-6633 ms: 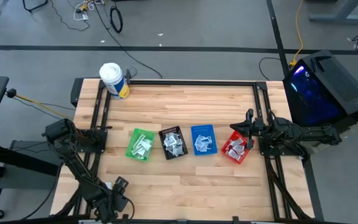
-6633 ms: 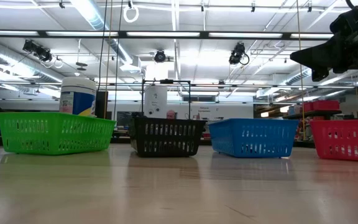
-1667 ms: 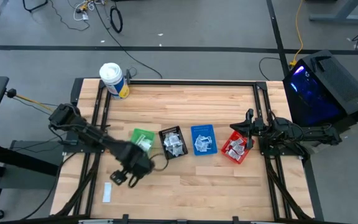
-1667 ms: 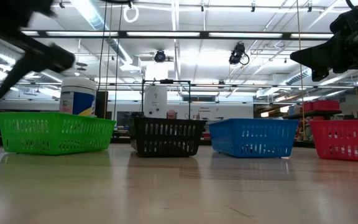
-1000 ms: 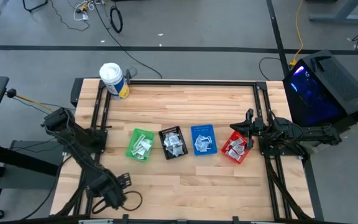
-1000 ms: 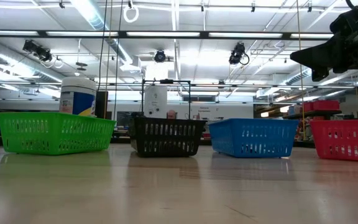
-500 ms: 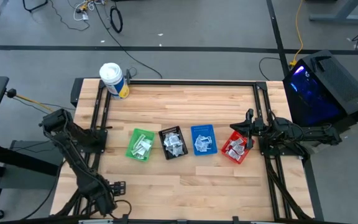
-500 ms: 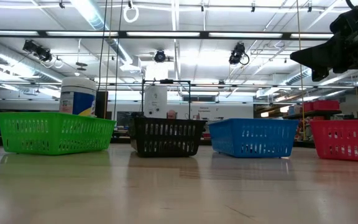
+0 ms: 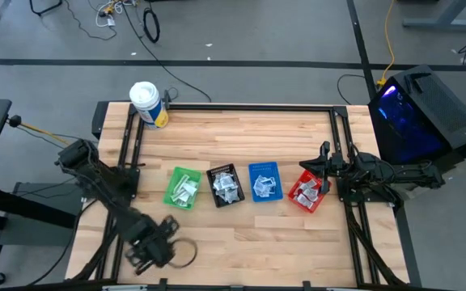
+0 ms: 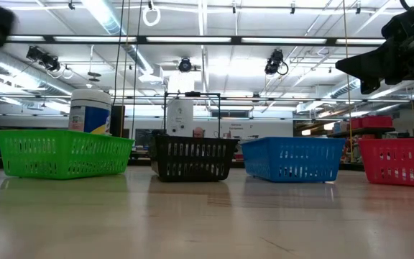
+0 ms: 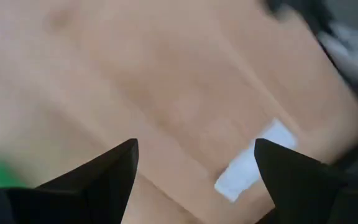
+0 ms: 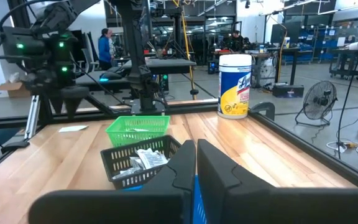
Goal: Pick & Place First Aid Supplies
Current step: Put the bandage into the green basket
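Note:
Four small bins stand in a row mid-table: green (image 9: 183,187), black (image 9: 225,185), blue (image 9: 263,181) and red (image 9: 307,192). Small white and silvery first aid supplies (image 9: 230,187) lie in each. One flat white packet (image 11: 253,168) lies alone on the wood near the table's near left corner (image 12: 73,129). My left gripper (image 11: 194,158) hangs open above the table, pointing down, with the packet below it beside one finger. In the high view this arm (image 9: 154,245) is blurred and covers the packet. My right gripper (image 12: 195,163) is shut and level at the right edge, by the red bin.
A white tub (image 9: 147,105) with a yellow-blue label stands at the far left corner. Black rails (image 9: 128,162) run along the table's left and right sides. Bare wood (image 9: 257,242) stretches along the near side. People and machines show in the room behind.
My left gripper has swung toward the near left corner and then back toward the right, and its wrist has rolled. It now stands over the loose white packet, which has stayed in place. The bins have not moved.

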You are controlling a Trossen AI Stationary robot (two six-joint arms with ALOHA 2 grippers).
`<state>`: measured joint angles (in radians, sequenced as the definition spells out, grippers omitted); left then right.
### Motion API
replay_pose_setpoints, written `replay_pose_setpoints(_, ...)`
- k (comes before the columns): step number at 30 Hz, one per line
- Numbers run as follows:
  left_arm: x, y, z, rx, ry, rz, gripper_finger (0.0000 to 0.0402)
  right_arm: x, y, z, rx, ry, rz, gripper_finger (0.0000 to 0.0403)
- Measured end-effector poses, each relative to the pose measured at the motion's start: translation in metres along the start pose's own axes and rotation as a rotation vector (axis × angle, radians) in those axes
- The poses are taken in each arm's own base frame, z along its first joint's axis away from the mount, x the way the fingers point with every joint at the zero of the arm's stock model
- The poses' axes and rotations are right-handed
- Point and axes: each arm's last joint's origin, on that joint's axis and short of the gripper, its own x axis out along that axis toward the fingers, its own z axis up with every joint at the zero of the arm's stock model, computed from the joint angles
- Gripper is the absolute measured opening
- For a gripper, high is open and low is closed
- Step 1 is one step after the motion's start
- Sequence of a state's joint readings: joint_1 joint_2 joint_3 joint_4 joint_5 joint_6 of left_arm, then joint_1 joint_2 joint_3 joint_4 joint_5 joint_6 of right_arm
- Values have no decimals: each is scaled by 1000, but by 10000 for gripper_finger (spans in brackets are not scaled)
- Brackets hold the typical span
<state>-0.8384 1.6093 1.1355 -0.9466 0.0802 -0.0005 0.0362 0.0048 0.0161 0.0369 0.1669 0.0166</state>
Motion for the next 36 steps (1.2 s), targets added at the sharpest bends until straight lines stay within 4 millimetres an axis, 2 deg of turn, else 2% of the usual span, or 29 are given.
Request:
replay_pose_setpoints(7,-3,36,-3,-763,0,17,328,0,0,0,0,0,0,23)
replay_pose_setpoints(13,-4,44,-4,-1147,-8,19,328,0,0,0,0,0,0,23)
replay_pose_setpoints(17,-3,38,-3,-1294,17,-26,328,0,0,0,0,0,0,23)
replay_pose_setpoints(21,-2,22,-2,-1414,63,-81,328,0,0,0,0,0,0,23)
replay_pose_setpoints(30,12,-10,-10,-1578,144,-56,328,0,0,0,0,0,0,23)
replay_pose_setpoints(36,19,-32,-17,-1760,214,-40,328,0,0,0,0,0,0,23)
